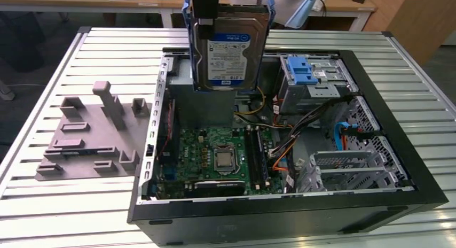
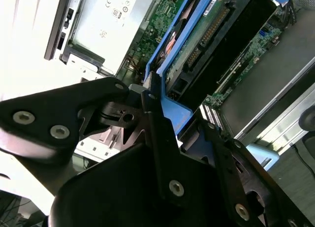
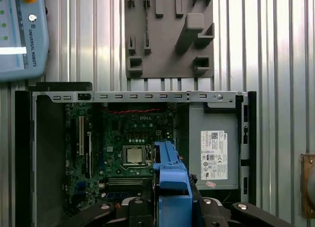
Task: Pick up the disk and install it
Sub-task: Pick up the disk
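The disk, a silver hard drive with a blue-and-white label and a blue bracket, hangs upright above the back of the open computer case. My gripper is shut on its top edge at the top of the exterior view. In the second wrist view the black fingers clamp the blue bracket of the disk. The first wrist view looks straight down past my gripper and the bracket onto the motherboard.
The case lies on its side on a slatted metal table. An empty drive bay with a blue latch sits at the exterior view's right. A grey power supply box, a grey fixture plate and a teach pendant are nearby.
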